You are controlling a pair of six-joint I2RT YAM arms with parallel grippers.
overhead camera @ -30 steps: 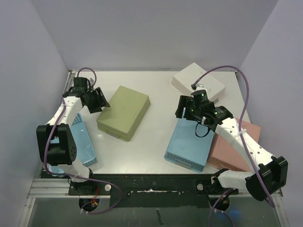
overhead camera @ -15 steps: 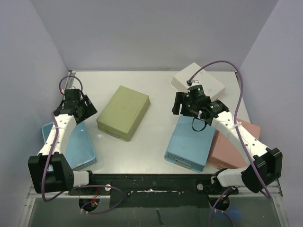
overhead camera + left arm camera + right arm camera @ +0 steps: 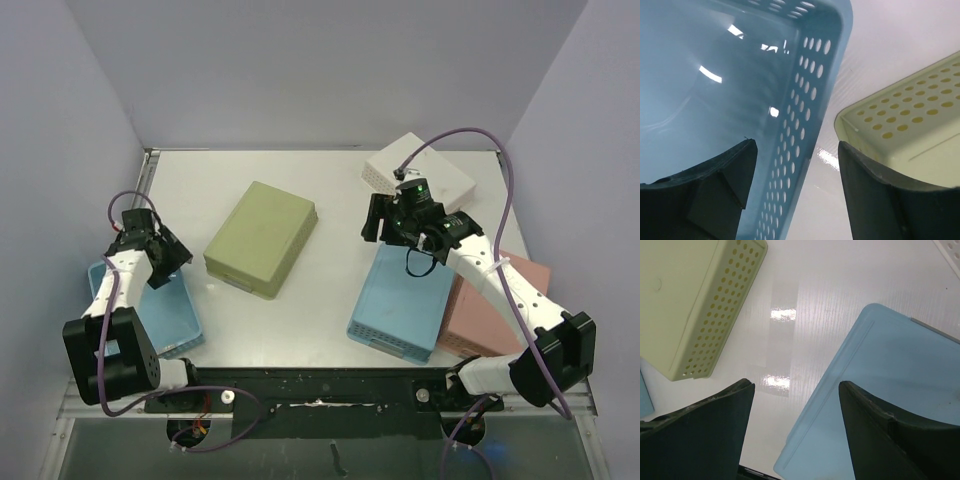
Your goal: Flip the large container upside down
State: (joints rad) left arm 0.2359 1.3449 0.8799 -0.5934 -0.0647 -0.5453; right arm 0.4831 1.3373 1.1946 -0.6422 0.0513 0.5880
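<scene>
The left gripper point(image 3: 162, 255) has been pulled back from the green container point(image 3: 262, 238) and is now held over the edge of the open blue basket point(image 3: 172, 312). Its fingers are spread apart and nothing is held. The green container is seen lying bottom up in the middle of the table, apart from both grippers. The right gripper point(image 3: 378, 222) is spread wide too, and is held empty by a corner of the flipped blue box point(image 3: 405, 300).

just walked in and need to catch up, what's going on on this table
Nothing is being held. The left fingers hang open over the rim of the upright blue basket, beside the green container, which lies bottom up mid-table. The right fingers are open too, above the far corner of an upside-down blue container. A pink container and a white container sit at the right.
</scene>
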